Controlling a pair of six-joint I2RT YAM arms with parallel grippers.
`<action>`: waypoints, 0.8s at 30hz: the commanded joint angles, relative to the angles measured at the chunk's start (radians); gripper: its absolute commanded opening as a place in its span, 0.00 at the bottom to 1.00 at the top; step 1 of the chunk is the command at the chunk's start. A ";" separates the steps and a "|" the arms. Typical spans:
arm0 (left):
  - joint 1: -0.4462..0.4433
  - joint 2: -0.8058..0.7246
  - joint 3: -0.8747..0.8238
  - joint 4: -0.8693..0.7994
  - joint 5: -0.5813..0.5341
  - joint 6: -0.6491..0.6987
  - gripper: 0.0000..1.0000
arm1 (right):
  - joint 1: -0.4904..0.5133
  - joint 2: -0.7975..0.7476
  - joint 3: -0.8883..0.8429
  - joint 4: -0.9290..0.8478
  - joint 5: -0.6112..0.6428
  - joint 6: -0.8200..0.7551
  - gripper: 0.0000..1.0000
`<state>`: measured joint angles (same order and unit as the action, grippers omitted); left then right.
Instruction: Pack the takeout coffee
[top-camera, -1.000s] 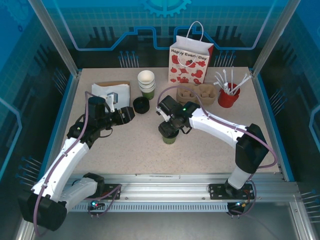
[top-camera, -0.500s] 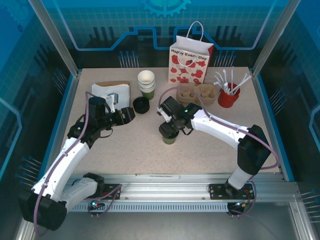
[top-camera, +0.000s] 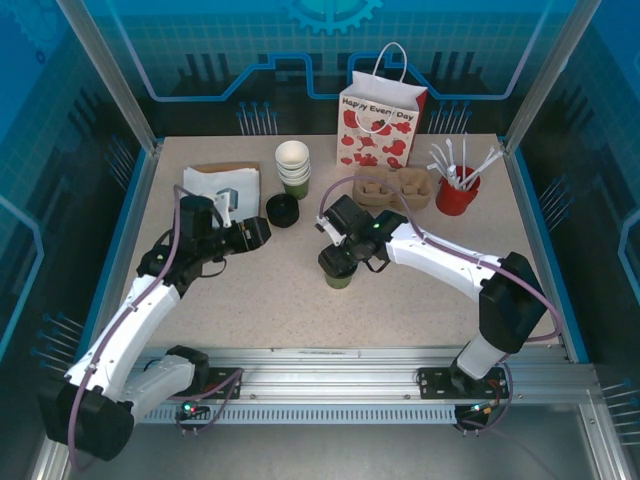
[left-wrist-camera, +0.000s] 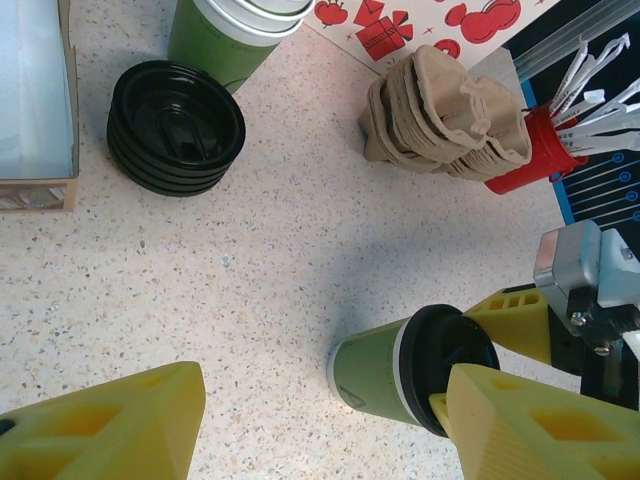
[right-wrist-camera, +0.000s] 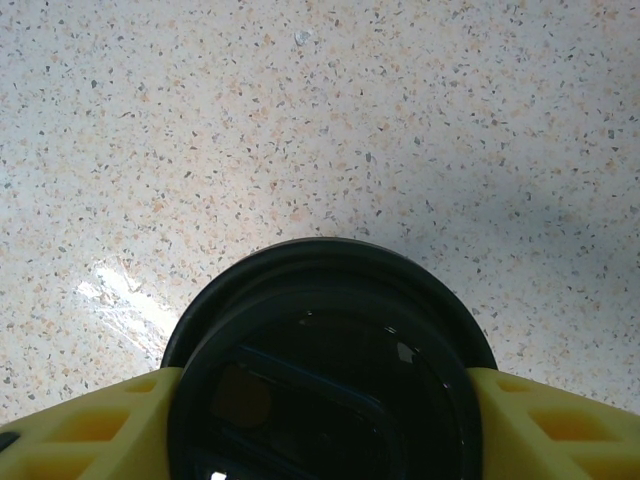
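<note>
The takeout coffee, a small olive-green cup with a black lid, stands upright on the table in front of the middle. My right gripper comes down over it, and its yellow fingers press the black lid from both sides. In the left wrist view the cup shows with those fingers at its lid. My left gripper hovers to the cup's left, open, with bare table between its fingers. The red-and-white gift bag stands at the back.
A stack of lidless green cups and a pile of black lids sit back left of centre. Cardboard carriers and a red cup of stirrers lie near the bag. A flat box of white paper sits far left.
My right gripper has barely moved above the cup; the cup has stayed in place. The left arm has barely moved.
</note>
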<state>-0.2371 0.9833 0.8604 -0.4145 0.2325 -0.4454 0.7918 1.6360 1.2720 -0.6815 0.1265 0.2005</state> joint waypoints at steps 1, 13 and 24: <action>-0.014 0.005 -0.026 0.008 0.011 -0.003 0.67 | 0.015 0.094 -0.102 -0.160 0.003 -0.004 0.61; -0.069 0.050 -0.035 0.031 -0.047 -0.001 0.67 | 0.047 0.102 -0.104 -0.169 0.041 0.011 0.60; -0.084 0.036 -0.030 0.008 -0.064 0.005 0.67 | 0.015 0.076 0.023 -0.195 0.008 -0.022 0.62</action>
<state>-0.3119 1.0313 0.8261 -0.4065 0.1864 -0.4454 0.8124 1.6539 1.3083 -0.7235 0.1593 0.2039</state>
